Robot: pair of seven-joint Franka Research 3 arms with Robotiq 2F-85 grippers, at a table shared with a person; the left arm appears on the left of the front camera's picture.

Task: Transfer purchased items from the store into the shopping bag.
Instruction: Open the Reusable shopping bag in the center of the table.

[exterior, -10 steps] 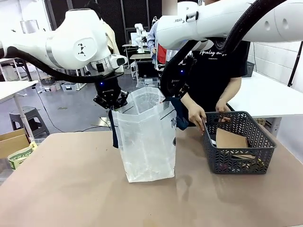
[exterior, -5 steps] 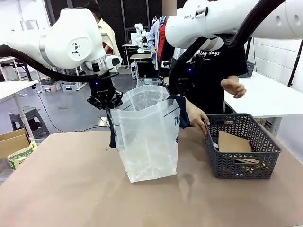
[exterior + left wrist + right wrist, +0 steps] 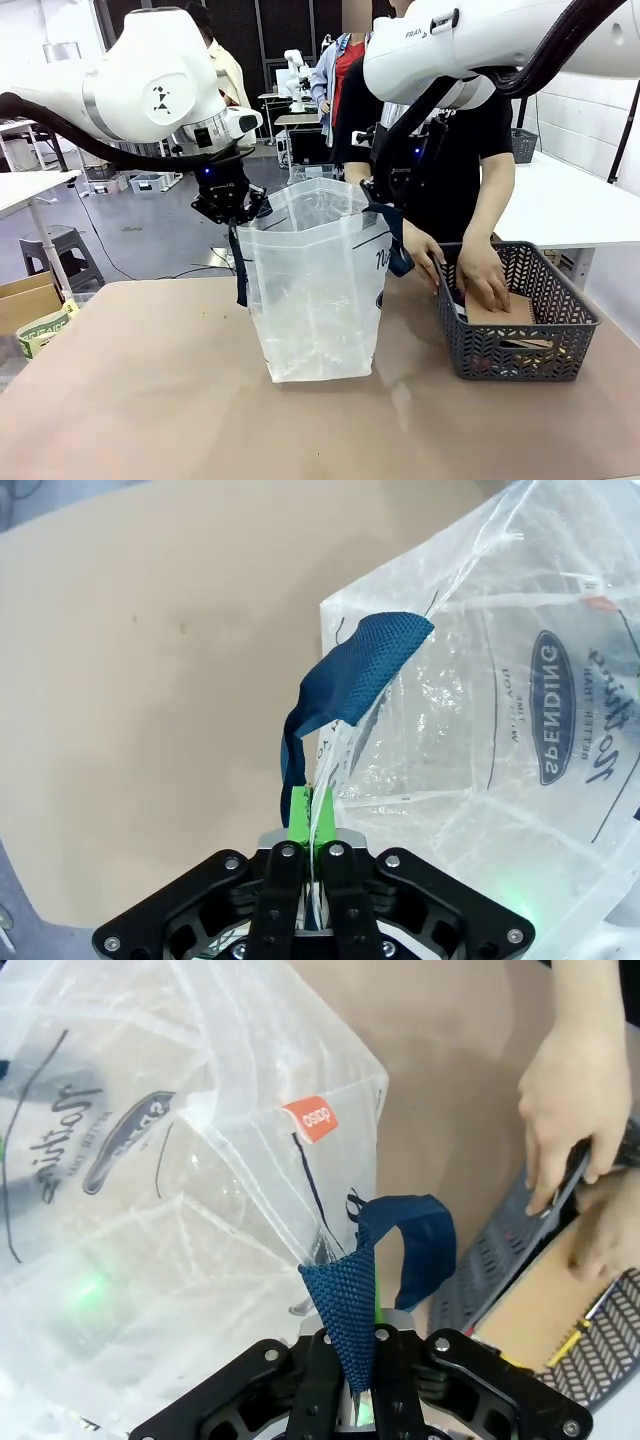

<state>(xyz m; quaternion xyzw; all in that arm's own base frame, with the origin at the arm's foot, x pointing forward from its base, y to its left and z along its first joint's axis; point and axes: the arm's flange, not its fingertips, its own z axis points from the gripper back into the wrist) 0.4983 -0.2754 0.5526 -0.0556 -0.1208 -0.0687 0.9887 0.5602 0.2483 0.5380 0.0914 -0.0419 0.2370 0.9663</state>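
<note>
A person's hand [image 3: 487,281] partly covers brown cardboard [image 3: 518,309].

shopping bag [image 3: 315,300] left, store [image 3: 512,348] right (just apart) — person [image 3: 478,175] behind store

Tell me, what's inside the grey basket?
A flat brown cardboard package with a person's hand on it. Other small items, something yellow among them, are partly hidden by the cardboard and the wall of the basket.

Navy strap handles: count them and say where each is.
2. The left handle hangs at the shopping bag's left rim, pinched in the left gripper; the right handle sits at the opposite rim, pinched in the right gripper. None looks hidden.
</note>
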